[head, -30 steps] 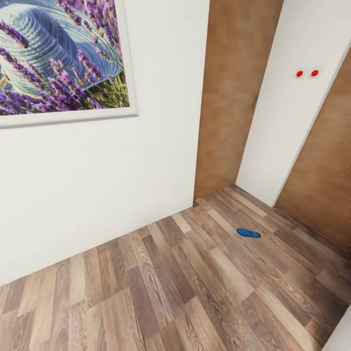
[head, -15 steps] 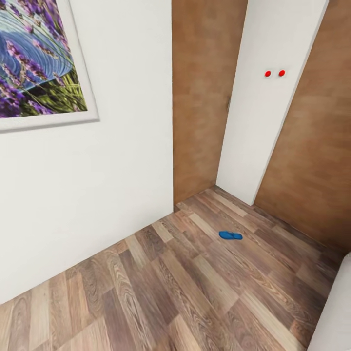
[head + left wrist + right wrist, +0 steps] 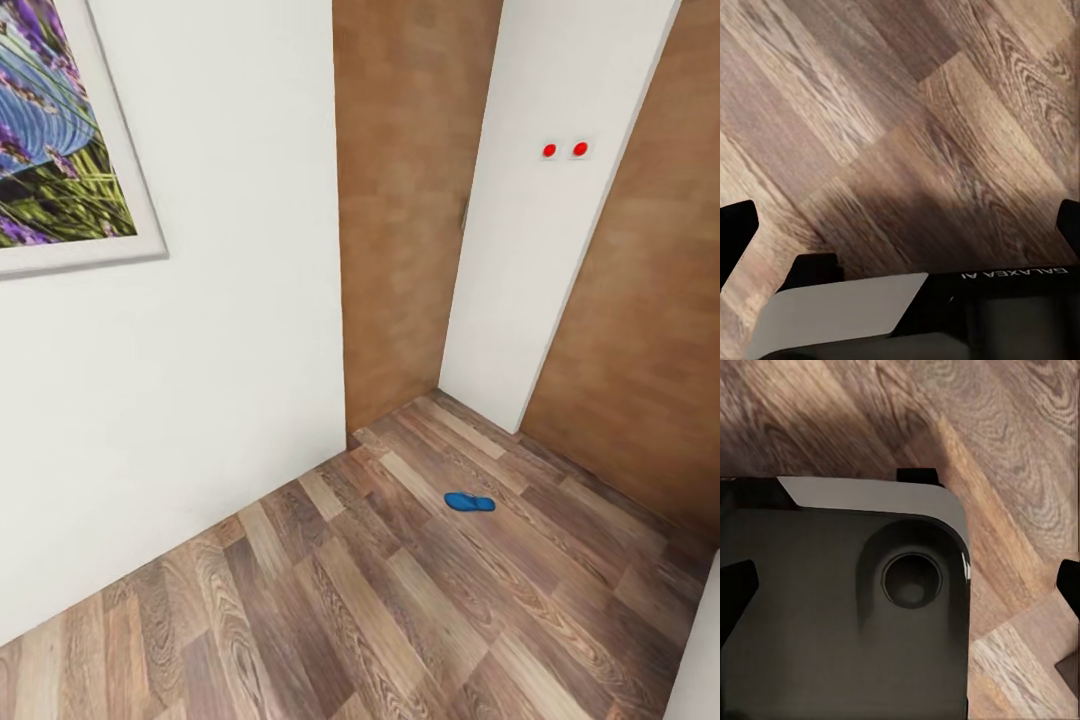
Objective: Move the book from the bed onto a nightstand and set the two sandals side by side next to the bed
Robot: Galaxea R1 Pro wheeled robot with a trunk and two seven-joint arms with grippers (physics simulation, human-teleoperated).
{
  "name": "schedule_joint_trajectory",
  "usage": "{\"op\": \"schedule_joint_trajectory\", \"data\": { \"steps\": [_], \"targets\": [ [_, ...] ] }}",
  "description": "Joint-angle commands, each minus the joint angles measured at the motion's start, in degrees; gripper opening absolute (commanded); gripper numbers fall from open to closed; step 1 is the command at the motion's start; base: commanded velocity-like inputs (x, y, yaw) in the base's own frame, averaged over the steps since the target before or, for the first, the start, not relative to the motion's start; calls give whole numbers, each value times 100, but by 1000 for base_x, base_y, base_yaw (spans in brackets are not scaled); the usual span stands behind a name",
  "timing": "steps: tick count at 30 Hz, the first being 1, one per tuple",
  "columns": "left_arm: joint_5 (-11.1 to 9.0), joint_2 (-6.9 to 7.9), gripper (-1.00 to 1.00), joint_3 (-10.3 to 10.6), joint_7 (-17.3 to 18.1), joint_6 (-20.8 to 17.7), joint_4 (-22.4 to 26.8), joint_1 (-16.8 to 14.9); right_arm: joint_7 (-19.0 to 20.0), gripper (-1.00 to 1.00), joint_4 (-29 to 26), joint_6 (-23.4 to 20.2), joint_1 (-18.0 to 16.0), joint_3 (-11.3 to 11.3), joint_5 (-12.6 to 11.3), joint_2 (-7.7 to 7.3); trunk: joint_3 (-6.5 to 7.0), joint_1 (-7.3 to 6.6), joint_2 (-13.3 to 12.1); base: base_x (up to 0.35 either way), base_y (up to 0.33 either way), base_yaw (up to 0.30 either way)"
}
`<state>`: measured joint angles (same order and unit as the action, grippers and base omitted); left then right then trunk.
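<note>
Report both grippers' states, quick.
Left gripper: open, fingertips wide apart at the picture's edges, nothing between them but wood floor.
Right gripper: open, holding nothing, poised over the robot's dark base.

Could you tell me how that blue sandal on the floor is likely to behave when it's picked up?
The sandal looks thin and flat, so probably light and somewhat bendy. Lying flush on the plank floor, it shouldn't roll or tip, but may slide when nudged.

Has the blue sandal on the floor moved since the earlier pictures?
No. The sandal lies at the same spot before the white wall corner; the whole view shifted, so the camera moved.
</note>
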<state>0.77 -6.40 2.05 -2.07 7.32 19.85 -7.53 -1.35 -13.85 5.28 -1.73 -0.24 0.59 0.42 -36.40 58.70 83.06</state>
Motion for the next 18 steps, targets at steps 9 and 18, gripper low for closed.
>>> {"op": "schedule_joint_trajectory", "data": {
  "steps": [9,18],
  "targets": [
    [380,212,100,22,-18,-25,-17,-3,-14,100,-2,17,-3,-17,-4,-19,-5,3,2,308,-97,0],
    [1146,465,100,36,-5,10,-550,-3,-6,100,3,25,-3,-19,-23,-171,-27,3,2,309,-85,-81]
  ]
}}
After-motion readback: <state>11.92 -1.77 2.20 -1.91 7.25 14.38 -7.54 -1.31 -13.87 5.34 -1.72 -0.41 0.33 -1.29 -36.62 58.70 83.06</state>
